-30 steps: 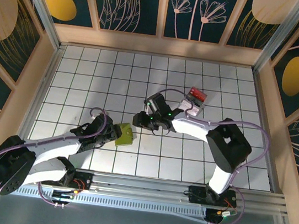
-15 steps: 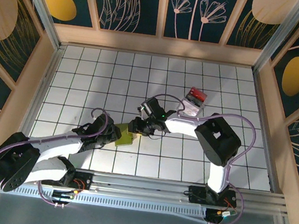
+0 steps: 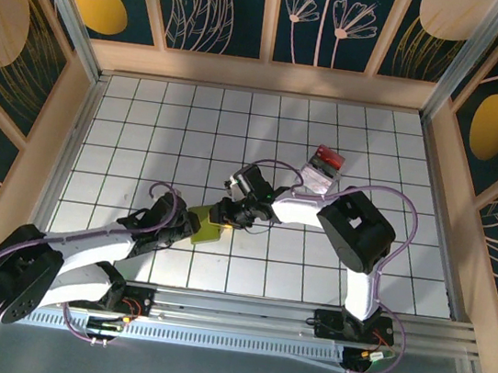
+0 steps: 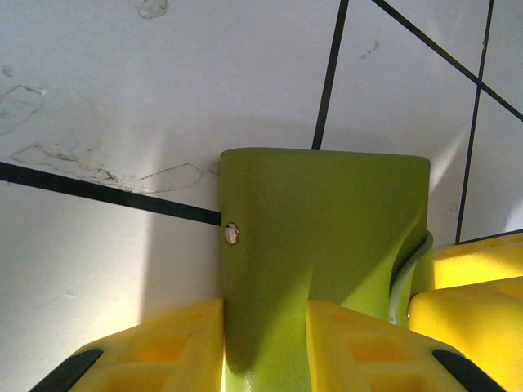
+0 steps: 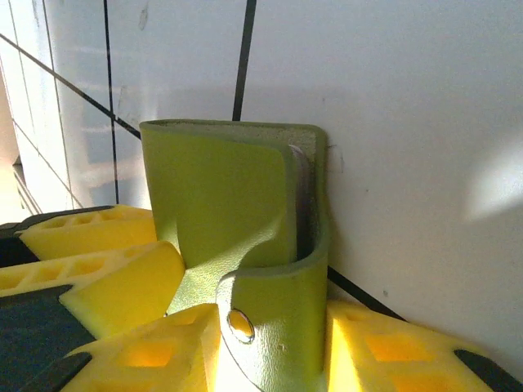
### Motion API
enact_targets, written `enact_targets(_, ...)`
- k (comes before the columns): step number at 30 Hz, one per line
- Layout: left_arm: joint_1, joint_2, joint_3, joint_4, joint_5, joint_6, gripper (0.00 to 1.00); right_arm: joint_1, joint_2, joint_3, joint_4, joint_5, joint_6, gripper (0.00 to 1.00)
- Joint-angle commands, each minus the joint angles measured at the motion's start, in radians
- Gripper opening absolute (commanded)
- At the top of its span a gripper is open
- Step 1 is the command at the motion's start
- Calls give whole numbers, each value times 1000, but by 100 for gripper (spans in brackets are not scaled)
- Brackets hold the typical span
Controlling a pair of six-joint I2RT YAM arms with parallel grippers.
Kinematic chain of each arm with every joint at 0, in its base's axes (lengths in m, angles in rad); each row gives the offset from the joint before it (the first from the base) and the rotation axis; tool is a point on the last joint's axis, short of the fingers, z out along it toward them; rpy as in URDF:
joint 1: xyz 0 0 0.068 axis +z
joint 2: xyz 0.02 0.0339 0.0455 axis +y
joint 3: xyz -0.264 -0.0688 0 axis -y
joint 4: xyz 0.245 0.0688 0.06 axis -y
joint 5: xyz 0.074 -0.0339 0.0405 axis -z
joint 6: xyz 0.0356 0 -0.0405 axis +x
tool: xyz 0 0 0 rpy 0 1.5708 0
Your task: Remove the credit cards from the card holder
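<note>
The yellow-green card holder (image 3: 209,225) lies flat on the white tiled table, just left of centre. My left gripper (image 3: 192,223) is shut on its near-left edge; in the left wrist view the green cover (image 4: 327,220) runs down between the yellow fingers (image 4: 155,347). From the right, my right gripper (image 3: 227,213) is shut on the holder's snap strap (image 5: 278,318), which wraps round between its fingers (image 5: 392,347). A thin grey edge (image 5: 301,204), probably the credit cards, shows inside the fold. A red card (image 3: 330,155) and a pale card (image 3: 316,175) lie at the back right.
The table is closed in on three sides by tall wood-framed walls. The right arm's big black elbow (image 3: 354,229) hangs over the tiles right of the holder. Both pairs of yellow fingers crowd together at the holder (image 5: 90,261).
My right gripper has moved left and down from the table's middle onto the holder's strap. My left gripper has narrowed on the holder, which has stayed in place.
</note>
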Motion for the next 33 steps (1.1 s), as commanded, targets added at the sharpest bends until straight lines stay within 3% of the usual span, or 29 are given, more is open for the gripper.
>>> enact_targets(1, -4, -29, -16, 41, 31, -16, 31, 11, -8, -16, 120, -81, -7, 35)
enact_targets(13, -3, -62, -28, 130, 40, -28, 35, 12, -19, -55, 221, -140, -5, 35)
enact_targets(17, -3, -52, -19, 139, 42, -28, 34, 11, -24, -57, 217, -127, -3, 23)
enact_targets(23, -3, -82, -16, 93, 9, -47, 35, -7, -66, -80, 199, -89, -10, 17)
enact_targets(27, 0, -146, -12, 71, -39, -51, 45, -52, -119, -118, 228, -100, 2, 11)
enact_targets(33, 9, -261, -26, 152, -83, -13, 75, -121, -213, -137, 221, -100, -46, 8)
